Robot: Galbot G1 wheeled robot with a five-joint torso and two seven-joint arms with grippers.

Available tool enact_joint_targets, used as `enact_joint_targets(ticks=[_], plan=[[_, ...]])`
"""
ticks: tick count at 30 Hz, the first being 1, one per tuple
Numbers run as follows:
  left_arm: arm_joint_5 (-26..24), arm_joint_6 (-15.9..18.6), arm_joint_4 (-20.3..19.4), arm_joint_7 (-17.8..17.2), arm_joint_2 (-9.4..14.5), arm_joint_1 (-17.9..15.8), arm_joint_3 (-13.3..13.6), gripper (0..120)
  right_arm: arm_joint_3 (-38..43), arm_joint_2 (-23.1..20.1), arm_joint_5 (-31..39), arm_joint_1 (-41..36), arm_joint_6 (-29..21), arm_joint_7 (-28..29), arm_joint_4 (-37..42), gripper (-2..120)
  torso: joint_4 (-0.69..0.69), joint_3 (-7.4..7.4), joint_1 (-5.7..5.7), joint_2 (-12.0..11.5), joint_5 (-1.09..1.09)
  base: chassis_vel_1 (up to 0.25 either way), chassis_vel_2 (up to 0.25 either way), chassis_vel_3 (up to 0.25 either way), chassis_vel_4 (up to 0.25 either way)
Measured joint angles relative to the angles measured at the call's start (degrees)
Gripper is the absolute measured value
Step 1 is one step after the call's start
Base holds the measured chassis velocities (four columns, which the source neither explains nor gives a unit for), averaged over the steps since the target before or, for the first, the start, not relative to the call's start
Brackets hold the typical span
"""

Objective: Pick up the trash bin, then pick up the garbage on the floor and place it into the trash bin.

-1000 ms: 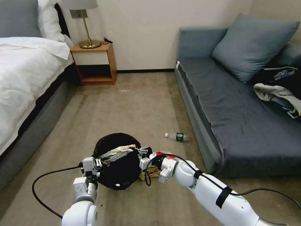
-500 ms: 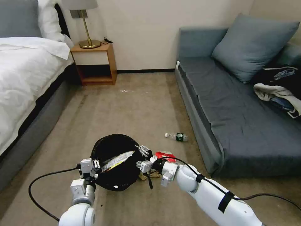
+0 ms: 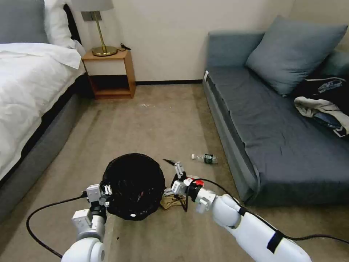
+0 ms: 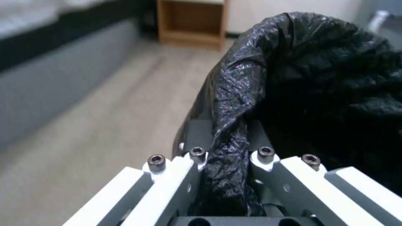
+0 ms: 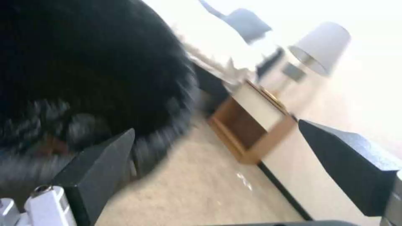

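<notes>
Trash bin [image 3: 132, 185] status: I see it held off the carpet at the robot's front, its black liner bag [image 4: 268, 78] crinkled over the rim and its mouth facing the head camera. My left gripper [image 3: 105, 190] is at the rim on the robot's left side. In the left wrist view the fingers [image 4: 184, 169] are pinched together on a fold of the liner and rim, so the jaws stand nearly closed with the bin as their load.

My right gripper [image 3: 173, 168] is just beside the bin on its right, raised and tilted upward. In the right wrist view its two dark fingertips [image 5: 100, 166] stand wide apart with bare carpet and wall between them; I see nothing held.

Garbage positions:
- Crumpled tan paper bag [image 3: 169, 202]: on the carpet [image 3: 152, 120], just under the right wrist, close to the bin's lower right side.
- Red snack packet [image 3: 192, 181]: a red patch at the right wrist; I cannot tell whether it lies on the floor or touches the arm.
- Small clear bottle [image 3: 204, 158]: lying on its side on the carpet near the sofa [image 3: 276, 145] base, apart from both grippers.

Inside the bin I see only dark liner with small faint specks; the contents cannot be made out.
</notes>
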Motion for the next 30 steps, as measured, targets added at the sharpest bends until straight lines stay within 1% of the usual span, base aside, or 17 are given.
enact_joint_targets(ticks=[2,4,5,8,9,11,12,16,23,30], plan=[[1.7,-0.6,0.1,-0.2,1.6,-1.1,-1.0,7,3.4,-0.6,3.7,-2.6,-1.9,0.1,2.3,100,0.00,0.00,0.00,0.0,-0.01,0.000,0.000,0.000,0.000],[3.3,-1.4,0.5,-0.2,3.7,-1.8,-1.5,7,6.9,-1.1,8.0,-6.0,-3.7,0.5,4.6,100,0.00,0.00,0.00,0.0,-0.02,0.000,0.000,0.000,0.000],[3.3,-1.4,0.5,-0.2,3.7,-1.8,-1.5,7,6.9,-1.1,8.0,-6.0,-3.7,0.5,4.6,100,0.00,0.00,0.00,0.0,-0.02,0.000,0.000,0.000,0.000],[3.9,-0.5,1.3,-0.9,6.5,-2.2,-2.6,7,9.3,-1.5,17.2,-13.3,-3.7,4.0,6.8,100,-0.02,-0.01,0.00,0.0,0.00,0.000,0.000,0.000,0.000],[3.9,-0.5,1.3,-0.9,6.5,-2.2,-2.6,7,9.3,-1.5,17.2,-13.3,-3.7,4.0,6.8,100,-0.02,-0.01,0.00,0.0,0.00,0.000,0.000,0.000,0.000],[3.9,-0.1,2.3,-1.5,7.5,-1.9,-3.0,7,9.3,-1.6,20.0,-17.3,-2.0,5.0,6.5,100,-0.01,0.00,0.00,0.0,-0.01,0.000,0.000,0.000,0.000],[3.9,-0.1,2.3,-1.5,7.5,-1.9,-3.0,7,9.3,-1.6,20.0,-17.3,-2.0,5.0,6.5,100,-0.01,0.00,0.00,0.0,-0.01,0.000,0.000,0.000,0.000],[3.7,0.2,3.7,-2.2,7.7,-1.4,-3.4,7,8.8,-0.4,19.5,-21.2,2.3,5.4,4.5,100,-0.01,0.00,0.00,0.0,-0.02,0.000,0.000,0.000,0.000],[3.6,0.3,5.6,-3.0,7.5,-1.2,-3.6,7,8.4,2.5,17.7,-21.9,2.8,7.9,3.3,100,0.00,0.00,0.00,0.0,-0.01,0.000,0.000,0.000,0.000],[3.4,0.3,6.5,-3.0,7.0,-1.5,-3.6,7,8.4,3.0,18.0,-21.6,4.1,6.7,1.9,100,-0.01,0.00,0.00,0.0,-0.02,0.000,0.000,0.000,0.000]])
